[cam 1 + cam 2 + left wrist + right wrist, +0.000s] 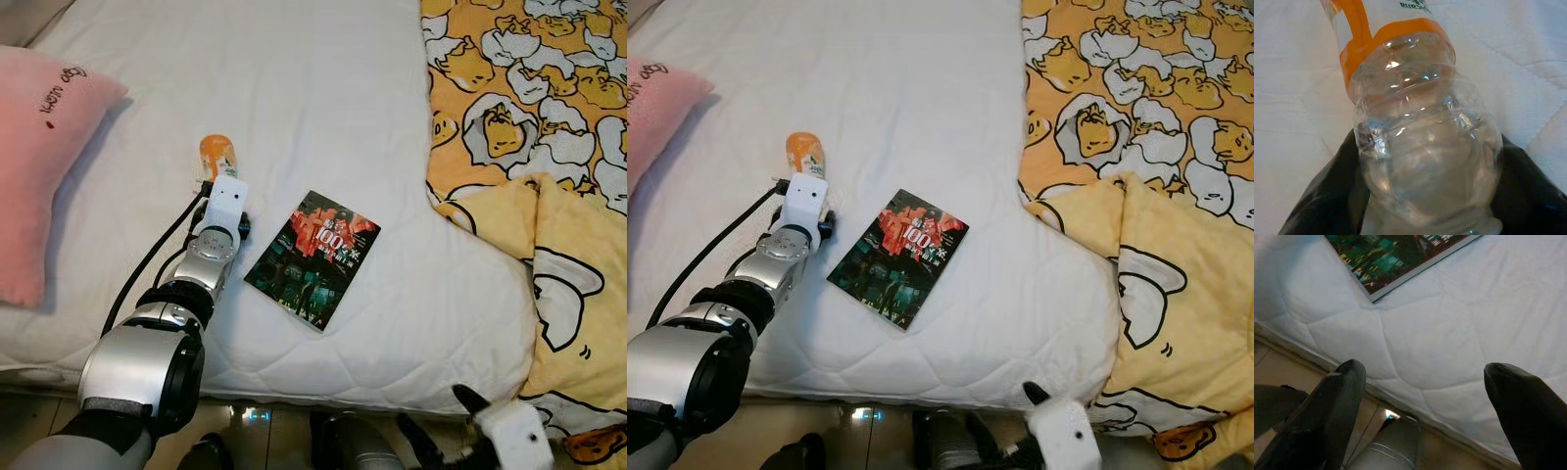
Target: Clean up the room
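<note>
1. Our left tool [1425, 205] grips the clear orange-labelled bottle [217, 157] on the bed [323, 88], toward its near edge.
2. Our right tool [1425, 396] hangs open below that edge, near the book [313, 258].

bright even light, soft shadows, wrist views slightly blurred.

You're facing a bed with a white quilted mattress cover [323, 108]. On it lie a clear plastic bottle with an orange label [217, 157], a dark-covered book with white lettering [313, 258] near the front edge, a pink pillow [39, 157] and a yellow duck-print blanket [534, 127]
</note>
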Available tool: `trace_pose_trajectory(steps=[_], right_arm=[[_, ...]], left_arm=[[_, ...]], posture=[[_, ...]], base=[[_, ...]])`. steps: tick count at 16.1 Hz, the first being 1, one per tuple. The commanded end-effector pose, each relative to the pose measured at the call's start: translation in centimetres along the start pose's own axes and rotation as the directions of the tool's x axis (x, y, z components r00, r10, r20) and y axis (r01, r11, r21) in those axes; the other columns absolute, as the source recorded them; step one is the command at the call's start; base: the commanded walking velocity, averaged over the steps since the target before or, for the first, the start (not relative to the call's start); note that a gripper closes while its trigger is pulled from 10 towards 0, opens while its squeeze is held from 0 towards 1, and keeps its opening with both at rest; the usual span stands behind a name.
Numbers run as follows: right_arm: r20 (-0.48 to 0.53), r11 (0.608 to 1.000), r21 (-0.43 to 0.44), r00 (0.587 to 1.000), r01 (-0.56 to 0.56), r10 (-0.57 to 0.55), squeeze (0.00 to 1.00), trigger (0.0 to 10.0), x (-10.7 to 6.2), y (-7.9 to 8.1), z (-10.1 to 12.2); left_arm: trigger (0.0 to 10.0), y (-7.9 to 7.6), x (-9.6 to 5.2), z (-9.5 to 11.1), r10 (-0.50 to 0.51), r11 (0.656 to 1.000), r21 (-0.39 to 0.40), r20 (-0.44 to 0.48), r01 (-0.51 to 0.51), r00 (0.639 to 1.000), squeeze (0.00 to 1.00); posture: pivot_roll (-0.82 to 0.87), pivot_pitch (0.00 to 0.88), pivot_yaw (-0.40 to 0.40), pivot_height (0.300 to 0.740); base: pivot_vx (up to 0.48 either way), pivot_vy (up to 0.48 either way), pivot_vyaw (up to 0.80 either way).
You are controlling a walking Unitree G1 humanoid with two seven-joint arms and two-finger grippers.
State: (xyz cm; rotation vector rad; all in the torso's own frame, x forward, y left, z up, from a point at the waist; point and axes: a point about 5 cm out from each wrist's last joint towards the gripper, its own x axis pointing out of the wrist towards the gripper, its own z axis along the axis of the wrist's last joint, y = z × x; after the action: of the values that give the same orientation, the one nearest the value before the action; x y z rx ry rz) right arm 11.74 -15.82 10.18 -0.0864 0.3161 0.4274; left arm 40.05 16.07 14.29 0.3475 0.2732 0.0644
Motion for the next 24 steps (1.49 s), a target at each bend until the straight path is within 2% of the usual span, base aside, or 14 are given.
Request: trace_pose_trajectory(steps=[1,3,4,6,9,10,11,12,13,14,15,18,20,24], right_arm=[[-0.037,1.0,0.022,0.999,-0.005,0.006,0.0,10.0,0.3,-0.2,-0.7],[-0.013,1.0,0.015,1.0,0.007,-0.007,0.0,10.0,1.7,-0.5,-0.9],[0.011,1.0,0.019,1.0,0.014,-0.014,0.0,10.0,2.9,-0.7,-0.9],[0.087,0.998,0.027,0.994,0.057,-0.059,0.0,10.0,6.2,-1.7,-0.1],[0.13,0.995,0.021,0.987,0.098,-0.099,0.0,10.0,8.8,-2.7,0.2],[0.168,0.99,0.008,0.976,0.143,-0.142,0.0,10.0,9.8,-3.4,0.7],[0.27,0.951,0.024,0.914,0.309,-0.304,0.0,10.0,10.2,-5.3,2.5],[0.299,0.927,0.023,0.883,0.374,-0.363,0.0,10.0,10.0,-6.0,3.1],[0.336,0.876,0.012,0.823,0.482,-0.458,0.0,10.0,9.6,-7.3,3.6],[0.36,0.847,0.015,0.788,0.531,-0.5,0.0,10.0,9.6,-8.3,3.6],[0.354,0.835,0.052,0.771,0.548,-0.529,0.0,10.0,10.0,-8.8,3.4],[0.375,0.825,0.044,0.756,0.563,-0.536,0.0,10.0,11.0,-8.9,3.7],[0.374,0.83,0.03,0.764,0.557,-0.526,0.0,10.0,11.6,-8.9,3.4],[0.357,0.875,-0.028,0.823,0.483,-0.443,0.0,10.0,12.0,-7.9,2.6]], left_arm=[[0.0,-0.8,-0.1,-0.2,-0.048,0.998,-0.03,-0.018,0.047,0.999,0.0],[0.0,0.0,0.0,-0.1,-0.03,0.998,-0.053,-0.001,0.03,1.0,0.0],[0.0,0.6,0.0,-0.1,-0.014,1.0,-0.009,0.018,0.015,1.0,0.0],[0.0,1.2,0.0,1.5,-0.057,0.998,-0.015,0.138,0.059,0.989,0.0],[0.0,-0.1,-0.5,2.9,-0.177,0.977,-0.064,0.298,0.205,0.938,0.0],[0.0,-1.2,-1.2,2.8,-0.266,0.951,-0.044,0.388,0.306,0.883,0.0],[1.5,-1.9,-2.6,1.3,-0.288,0.931,-0.07,0.465,0.359,0.837,0.0],[10.0,-2.0,-3.0,0.6,-0.281,0.924,-0.103,0.468,0.367,0.838,0.0],[10.0,-2.5,-4.0,-0.7,-0.283,0.896,-0.18,0.474,0.407,0.834,0.0],[10.0,-3.0,-4.5,-2.5,-0.234,0.886,-0.267,0.448,0.379,0.863,0.0],[10.0,-3.6,-4.5,-4.4,-0.202,0.898,-0.294,0.387,0.328,0.9,0.0],[10.0,-4.4,-5.5,-6.0,-0.219,0.879,-0.331,0.361,0.344,0.906,0.0],[10.0,-4.8,-6.6,-5.8,-0.264,0.854,-0.321,0.411,0.41,0.873,0.0],[10.0,-6.1,-7.4,-6.1,-0.334,0.887,-0.172,0.402,0.428,0.853,0.0]], posture=[[-0.2,0.307,-0.105,0.74],[-0.17,0.25,-0.065,0.74],[-0.15,0.207,-0.044,0.74],[-0.05,0.096,-0.001,0.74],[0.03,0.001,0.036,0.74],[0.07,0.0,0.049,0.74],[0.09,0.0,0.037,0.74],[0.1,0.0,0.034,0.74],[0.11,0.0,0.021,0.74],[0.13,0.0,0.009,0.74],[0.13,0.0,0.002,0.74],[0.13,0.0,-0.007,0.74],[0.13,0.0,-0.013,0.74],[0.11,0.0,-0.012,0.74]], base=[[0.0,0.0,0.0],[0.0,0.0,0.0],[0.0,0.0,0.0],[0.0,0.0,0.0],[0.0,0.0,0.0],[0.0,0.0,0.0],[0.0,0.0,0.0],[0.0,0.0,0.0],[0.0,0.0,0.0],[0.0,-0.435,0.0],[0.0,-0.442,0.0],[0.0,-0.442,0.0],[0.0,-0.446,0.0],[0.0,-0.47,-0.5]])
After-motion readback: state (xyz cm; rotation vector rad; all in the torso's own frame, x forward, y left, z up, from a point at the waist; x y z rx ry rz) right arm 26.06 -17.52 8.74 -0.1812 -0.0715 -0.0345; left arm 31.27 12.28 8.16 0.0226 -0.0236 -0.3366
